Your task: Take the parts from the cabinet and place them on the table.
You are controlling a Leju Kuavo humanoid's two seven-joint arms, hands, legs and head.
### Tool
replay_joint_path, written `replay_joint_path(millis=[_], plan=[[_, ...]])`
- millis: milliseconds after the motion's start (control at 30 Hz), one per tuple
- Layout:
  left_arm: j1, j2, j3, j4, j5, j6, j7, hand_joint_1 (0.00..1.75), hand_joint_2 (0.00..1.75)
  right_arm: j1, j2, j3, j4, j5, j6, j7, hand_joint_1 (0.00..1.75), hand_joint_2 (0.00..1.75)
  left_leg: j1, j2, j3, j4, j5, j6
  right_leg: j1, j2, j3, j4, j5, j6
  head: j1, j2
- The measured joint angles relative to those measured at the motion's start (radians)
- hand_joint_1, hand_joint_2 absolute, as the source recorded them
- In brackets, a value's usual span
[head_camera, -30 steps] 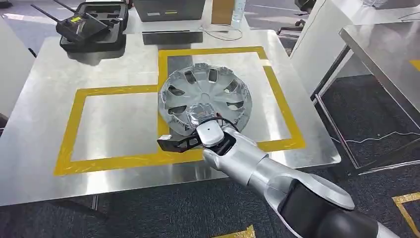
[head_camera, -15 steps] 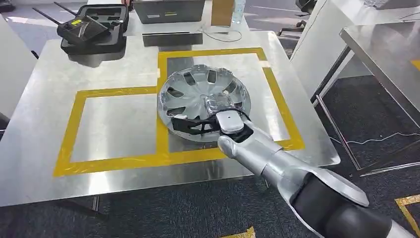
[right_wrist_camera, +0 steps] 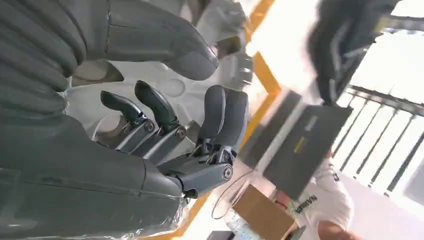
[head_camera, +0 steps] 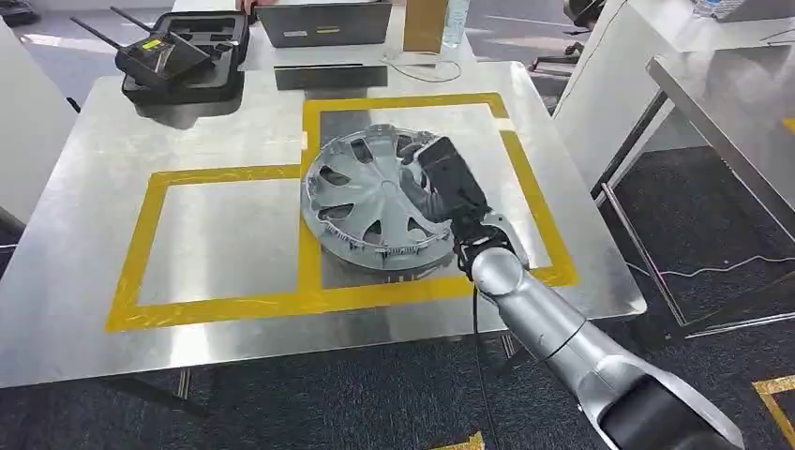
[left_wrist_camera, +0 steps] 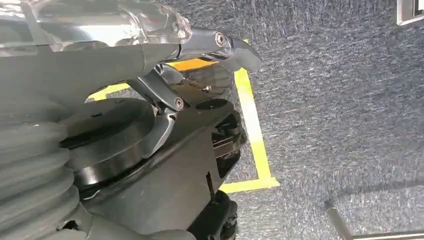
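Steel table (head_camera: 216, 234) with yellow tape outlines, silver hubcap (head_camera: 366, 202) lying flat, right hand (head_camera: 453, 183) above its right edge, fingers apart, empty, left hand (left_wrist_camera: 150, 100) grip indeterminate.

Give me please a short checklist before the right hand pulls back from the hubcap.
1. Hubcap rests on the table: ok, though its near edge may be slightly raised.
2. Hubcap sits fully in the right yellow box: not ok, its left edge overlaps the yellow line between the boxes.
3. Right hand has let go: ok; in the right wrist view the fingers are apart, well above the hubcap.
4. Case and laptop are away from the hubcap: ok.
5. Person beyond the table's far side is away from the arm: ok.
6. Left hand holds nothing: ok.
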Motion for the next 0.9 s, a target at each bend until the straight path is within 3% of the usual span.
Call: replay_joint_path(millis=[133, 200, 333, 467, 500, 633, 867, 900], plan=[[0.002, 0.002, 0.000, 0.000, 0.001, 0.003, -0.006, 0.00, 1.75, 0.086, -0.050, -0.100, -0.131, -0.349, 0.054, -0.092, 1.75, 1.75, 0.000, -0.002, 0.001, 0.000, 0.000, 0.000, 0.000, -0.001, 0.001, 0.000, -0.001, 0.001, 0.000, 0.000], [0.002, 0.002, 0.000, 0.000, 0.005, 0.003, -0.007, 0.00, 1.75, 0.129, -0.075, -0.153, -0.190, -0.457, 0.087, -0.146, 1.75, 1.75, 0.000, -0.003, 0.002, 0.000, 0.000, 0.000, 0.000, -0.001, 0.002, 0.000, -0.001, 0.001, -0.001, 0.000], [0.003, 0.005, 0.000, 0.000, 0.006, 0.005, -0.006, 0.00, 1.75, 0.209, -0.119, -0.251, -0.315, -0.538, 0.155, -0.218, 1.75, 1.75, 0.000, -0.006, 0.002, 0.000, -0.001, -0.001, -0.001, -0.003, 0.003, 0.000, -0.003, 0.003, 0.000, 0.000], [0.003, 0.009, 0.000, 0.001, 0.000, 0.019, -0.009, 0.00, 1.75, 0.273, -0.150, -0.325, -0.421, -0.544, 0.219, -0.239, 1.75, 1.75, -0.001, -0.004, 0.003, 0.000, -0.002, -0.001, -0.001, -0.003, 0.005, 0.000, -0.003, 0.003, -0.001, 0.000], [0.003, 0.011, 0.000, 0.001, -0.004, 0.018, -0.013, 0.00, 1.75, 0.291, -0.159, -0.348, -0.456, -0.529, 0.225, -0.239, 0.00, 1.75, -0.001, -0.003, 0.004, 0.000, -0.002, -0.001, -0.001, -0.002, 0.005, 0.000, -0.004, 0.003, -0.002, 0.000], [0.003, 0.016, 0.000, 0.001, -0.019, 0.003, -0.017, 0.00, 1.75, 0.327, -0.175, -0.390, -0.530, -0.483, 0.224, -0.238, 0.00, 1.75, -0.001, 0.003, 0.004, -0.001, -0.003, -0.001, -0.001, 0.000, 0.005, 0.000, -0.004, 0.003, -0.001, 0.000], [0.003, 0.018, 0.000, 0.001, -0.020, 0.000, -0.017, 0.00, 1.75, 0.335, -0.177, -0.399, -0.544, -0.476, 0.224, -0.238, 0.00, 1.75, -0.001, 0.005, 0.005, -0.002, -0.003, -0.001, -0.001, 0.000, 0.005, 0.000, -0.004, 0.003, -0.002, 0.000], [0.003, 0.019, 0.000, 0.001, -0.004, -0.002, -0.029, 0.00, 0.00, 0.352, -0.183, -0.420, -0.580, -0.452, 0.221, -0.240, 0.00, 1.75, -0.001, 0.009, 0.005, -0.002, -0.003, 0.000, -0.001, 0.001, 0.005, 0.000, -0.004, 0.003, -0.002, 0.000]])
